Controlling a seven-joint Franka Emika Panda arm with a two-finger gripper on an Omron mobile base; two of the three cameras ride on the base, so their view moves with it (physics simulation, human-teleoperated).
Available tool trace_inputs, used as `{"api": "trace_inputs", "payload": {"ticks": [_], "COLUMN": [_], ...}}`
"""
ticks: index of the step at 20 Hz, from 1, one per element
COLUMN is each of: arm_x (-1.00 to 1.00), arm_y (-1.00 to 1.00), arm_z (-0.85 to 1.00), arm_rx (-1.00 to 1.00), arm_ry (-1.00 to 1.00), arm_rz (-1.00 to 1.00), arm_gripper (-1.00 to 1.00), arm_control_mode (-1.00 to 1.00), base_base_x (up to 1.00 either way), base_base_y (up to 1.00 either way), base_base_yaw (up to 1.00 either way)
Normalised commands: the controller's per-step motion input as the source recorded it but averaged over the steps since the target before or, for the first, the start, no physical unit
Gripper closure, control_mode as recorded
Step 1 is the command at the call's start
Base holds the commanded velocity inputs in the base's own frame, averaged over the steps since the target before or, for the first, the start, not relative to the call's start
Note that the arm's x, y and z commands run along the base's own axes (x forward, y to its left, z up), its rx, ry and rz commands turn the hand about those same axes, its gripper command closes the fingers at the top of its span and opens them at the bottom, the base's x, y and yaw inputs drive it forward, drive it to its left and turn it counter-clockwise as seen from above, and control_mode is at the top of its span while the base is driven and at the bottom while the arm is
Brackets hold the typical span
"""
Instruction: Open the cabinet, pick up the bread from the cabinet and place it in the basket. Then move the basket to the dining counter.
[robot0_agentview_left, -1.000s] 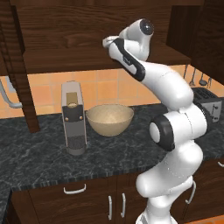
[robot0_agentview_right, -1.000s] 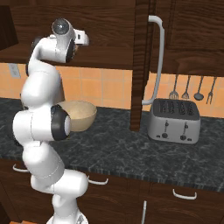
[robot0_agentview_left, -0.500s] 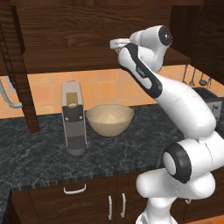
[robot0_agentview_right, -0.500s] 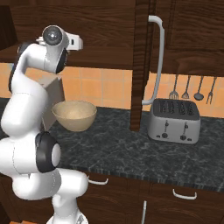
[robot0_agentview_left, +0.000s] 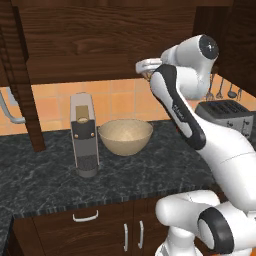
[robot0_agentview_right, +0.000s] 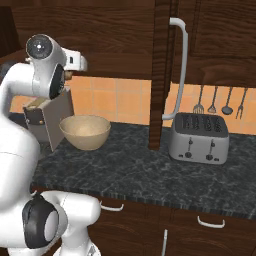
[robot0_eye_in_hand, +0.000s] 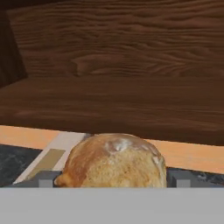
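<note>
Bread (robot0_eye_in_hand: 114, 161) is clamped in the claw (robot0_eye_in_hand: 114, 183), one dark tip against each flank of the roll, which sits close up to the hand cam with cabinet (robot0_agentview_left: 105, 45) wood behind it. From the left base cam the claw (robot0_agentview_left: 148, 67) hangs just below the cabinet's bottom edge, out in front of it, with a tan scrap of roll visible under the hand. Change vs 1.0 s and 0.5 s ago: arm has swung outward and toward the robot's right, wrist pulled back from the cabinet front; the load has come out with it, so extraction is judged complete and transfer is under way. Basket (robot0_agentview_left: 125, 136) is unmoved on the dark bench (robot0_agentview_left: 45, 185), near its back edge, just beside the coffee machine (robot0_agentview_left: 84, 135), and it looks empty. Claw is high above the basket and off to its right in the left base cam, so not yet over the rim. Next step, by judgement: carry the roll across above the basket, lower, release. Risk: a drop from this height could bounce the roll out. Toaster (robot0_agentview_right: 198, 138) is well apart toward the bench's right end. Open door w/ bar handle (robot0_agentview_right: 181, 65) hangs there too.
</note>
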Motion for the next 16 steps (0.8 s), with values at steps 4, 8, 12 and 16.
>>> {"api": "trace_inputs", "payload": {"ticks": [4,8,12,16], "arm_x": [-1.0,-0.59,0.23,0.54], "arm_y": [-0.06,0.0,0.0,0.0], "arm_z": [-0.82,-0.98,-1.0,-0.97], "arm_rx": [0.0,0.0,0.0,0.04], "arm_ry": [0.14,0.31,0.31,0.22], "arm_rz": [-0.13,-0.08,-0.02,0.0], "arm_gripper": [1.0,1.0,1.0,1.0], "arm_control_mode": [-1.0,-1.0,-1.0,-1.0], "base_base_x": [0.0,0.0,0.0,0.0], "base_base_y": [0.0,0.0,0.0,0.0], "base_base_yaw": [0.0,0.0,0.0,0.0]}}
